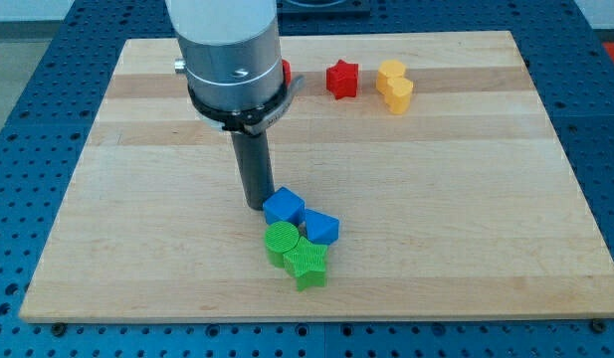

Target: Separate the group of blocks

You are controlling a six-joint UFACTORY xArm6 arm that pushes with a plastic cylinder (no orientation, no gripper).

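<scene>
Tip (254,205) sits on the worktop (466,199), touching the upper-left side of the blue cube (284,207). Tight cluster blocks the path toward the view's bottom right: second blue block (321,228), green cylinder (282,240), green star (307,266), all touching, no gap to pass between. Near the top edge, red star (341,79) and yellow heart (393,85) stand just beside each other, narrow gap. Another red block (286,72) is mostly hidden behind the arm. The worktop's left and right are open.
</scene>
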